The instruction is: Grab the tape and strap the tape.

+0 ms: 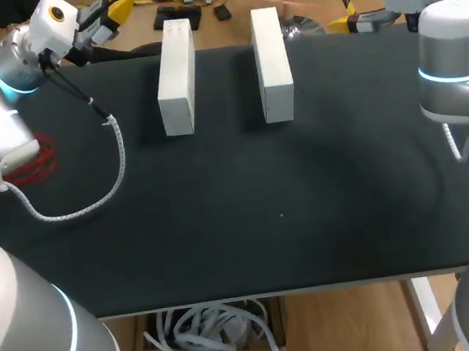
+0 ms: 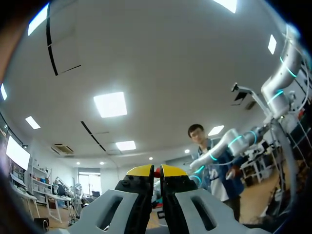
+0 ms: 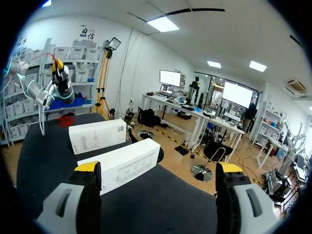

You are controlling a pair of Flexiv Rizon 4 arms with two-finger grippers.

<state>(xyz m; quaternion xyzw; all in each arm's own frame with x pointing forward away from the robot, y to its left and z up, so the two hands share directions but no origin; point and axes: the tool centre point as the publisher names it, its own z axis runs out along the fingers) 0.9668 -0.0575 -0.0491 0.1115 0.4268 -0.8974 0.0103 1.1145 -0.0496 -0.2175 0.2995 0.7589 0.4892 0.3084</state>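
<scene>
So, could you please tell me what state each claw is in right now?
Left claw: closed, holding the red tape.
Right claw: open, empty.

Left box [image 1: 177,79] and right box [image 1: 272,63] side by side, apart, on the bench's [image 1: 281,212] far half, left tool [image 1: 118,7] above its far left corner, boxes ahead of right tool [image 3: 158,168]

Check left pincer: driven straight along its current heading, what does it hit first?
Way looks free. The left pincer, shut, points up and away from the table; its wrist view shows no table item ahead, though depth there is unclear.
</scene>
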